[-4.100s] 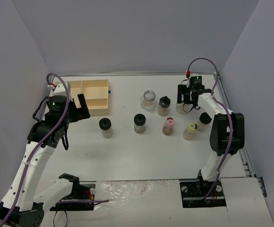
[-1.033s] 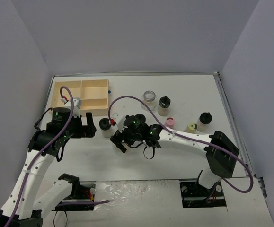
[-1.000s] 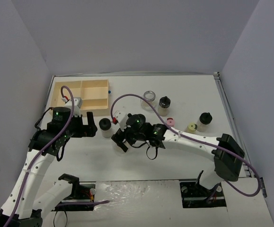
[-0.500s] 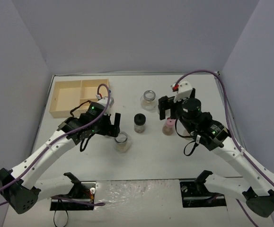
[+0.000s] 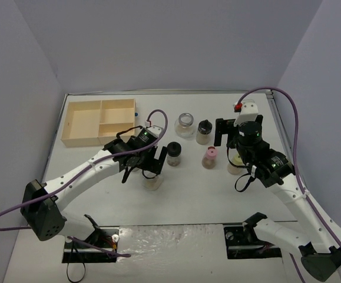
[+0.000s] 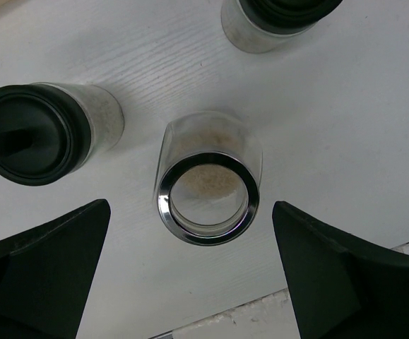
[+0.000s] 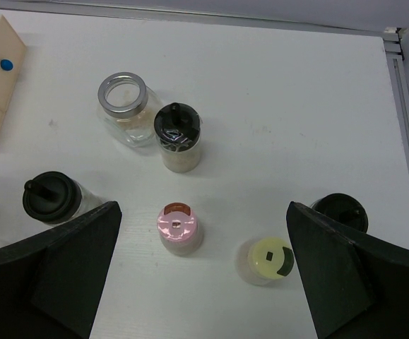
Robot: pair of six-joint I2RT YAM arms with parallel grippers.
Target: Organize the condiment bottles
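Several condiment bottles stand mid-table. In the left wrist view a clear silver-rimmed jar [image 6: 208, 187] stands between the wide-apart fingers of my left gripper [image 6: 190, 206], untouched, with black-capped jars to its left [image 6: 34, 134] and at the top [image 6: 275, 21]. From above, the left gripper [image 5: 145, 170] hovers over that jar [image 5: 153, 181]. My right gripper [image 7: 203, 212] is open high above a pink-capped jar [image 7: 178, 227] and a yellow-green-capped jar [image 7: 270, 260]; it holds nothing. Around them are a second silver-rimmed jar [image 7: 123, 95] and black-capped jars [image 7: 178, 128] [image 7: 49, 196] [image 7: 342, 210].
A light wooden compartment tray [image 5: 99, 121] lies at the back left, with its corner and a blue dot [image 7: 5, 65] in the right wrist view. The table's right edge rail [image 7: 402, 106] runs close to the right-hand jars.
My left gripper has moved right and nearer, now over the silver-rimmed jar. The right gripper has shifted right, uncovering a black-capped jar at the back. Both stayed open.
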